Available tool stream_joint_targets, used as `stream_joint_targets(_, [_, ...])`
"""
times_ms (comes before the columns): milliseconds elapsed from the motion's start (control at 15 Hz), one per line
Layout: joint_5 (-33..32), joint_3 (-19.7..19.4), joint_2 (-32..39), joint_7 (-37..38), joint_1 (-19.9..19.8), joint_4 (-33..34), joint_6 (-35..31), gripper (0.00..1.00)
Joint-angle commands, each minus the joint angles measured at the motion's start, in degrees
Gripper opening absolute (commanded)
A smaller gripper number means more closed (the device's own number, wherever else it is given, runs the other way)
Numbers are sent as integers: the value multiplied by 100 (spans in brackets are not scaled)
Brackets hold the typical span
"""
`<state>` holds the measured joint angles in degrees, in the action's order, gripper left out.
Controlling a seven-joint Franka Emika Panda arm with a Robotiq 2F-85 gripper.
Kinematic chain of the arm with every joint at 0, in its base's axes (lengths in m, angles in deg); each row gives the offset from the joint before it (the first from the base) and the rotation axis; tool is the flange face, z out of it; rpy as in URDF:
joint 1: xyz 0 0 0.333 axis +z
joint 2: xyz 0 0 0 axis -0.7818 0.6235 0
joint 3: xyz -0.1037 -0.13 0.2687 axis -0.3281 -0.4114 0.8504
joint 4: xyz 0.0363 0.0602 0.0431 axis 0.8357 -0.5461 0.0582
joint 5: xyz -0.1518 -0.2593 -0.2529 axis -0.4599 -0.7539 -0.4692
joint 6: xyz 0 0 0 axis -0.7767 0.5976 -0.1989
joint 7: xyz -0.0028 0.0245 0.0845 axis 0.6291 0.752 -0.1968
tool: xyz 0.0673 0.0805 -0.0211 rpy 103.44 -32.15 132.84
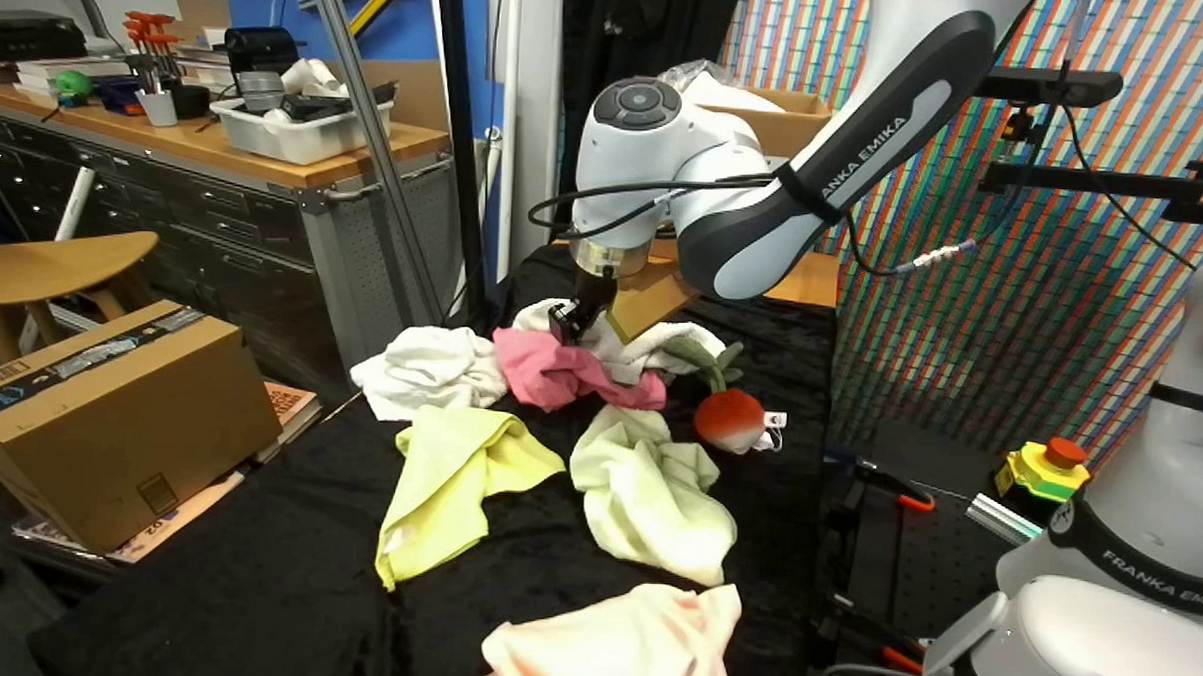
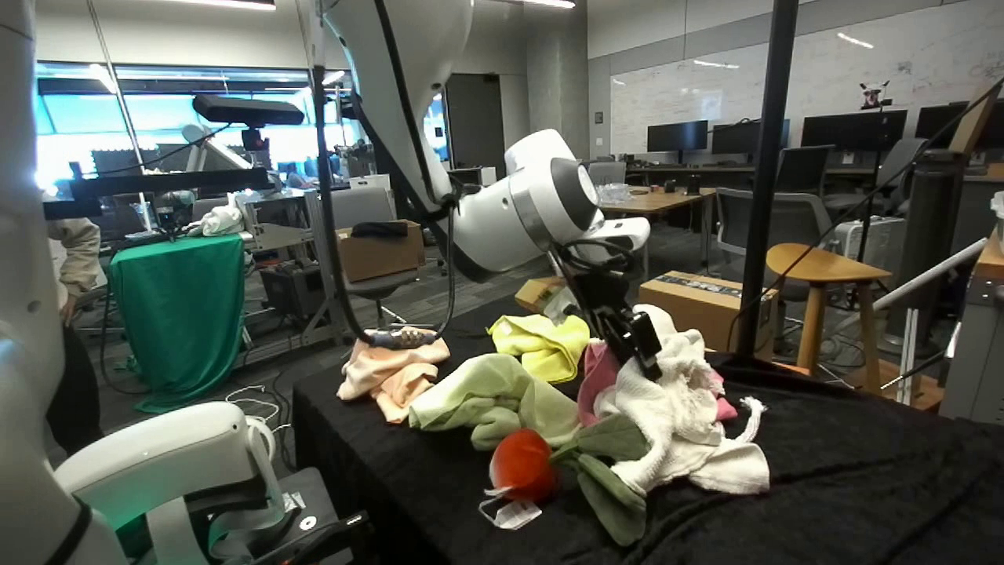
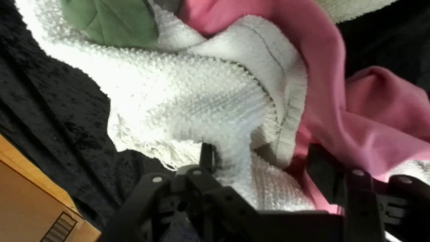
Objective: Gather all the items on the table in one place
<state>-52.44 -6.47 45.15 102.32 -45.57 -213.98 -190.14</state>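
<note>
Straight in at the pink cloth (image 1: 545, 371), right in the thick of things on the black-covered table (image 1: 283, 577), and low over its edge with the gripper (image 3: 263, 156) on a tilt! Peering down the wrist view between well-parted fingers (image 3: 206, 156) and meeting a fringed white towel (image 3: 215, 114), snug against the pink cloth. Touching that towel or just above it? Cannot tell from here.

Round the pink cloth, then, in an exterior view! Spotting a bunched white cloth (image 1: 430, 372) just beside it, a pale green cloth (image 1: 656, 490) just beside it too, a yellow cloth (image 1: 456, 483) near it, and, well apart from it, a peach cloth (image 1: 621, 649). Catching a red-and-white plush (image 1: 729, 420) near the pink cloth as well, with a green leaf (image 3: 111, 23) up against the white towel.

Further out, well away from the pink cloth! Far off to one side of it, on a workbench (image 1: 193, 146) in an exterior view, picking out a white bin (image 1: 293, 142) loaded with grey, white and black odds and ends (image 1: 263, 92), and a white cup (image 1: 157, 109) bristling with tools (image 1: 150, 74). Behind the pink cloth, glimpsing a cardboard box (image 1: 801, 133) with crumpled clear plastic (image 1: 693, 73) and something white (image 1: 725, 94) at the top. Off the table and well apart from the pink cloth, in both exterior views, sighting a taped carton (image 1: 148, 442) with contents hidden from view.
</note>
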Motion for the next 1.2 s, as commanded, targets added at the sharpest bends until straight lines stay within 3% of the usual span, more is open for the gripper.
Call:
stream_joint_targets(0, [-141,57,-614,45,394,-101,712,99])
stream_joint_targets(200, [-346,285,-812,90,565,37,1200,100])
stream_joint_targets(533, [-630,686,-612,-78,703,441,1403,100])
stream_joint_targets(867, [-910,805,17,-311,756,932,921,100])
stream_joint_targets(1133, [-478,782,775,-1403,649,1561,430,100])
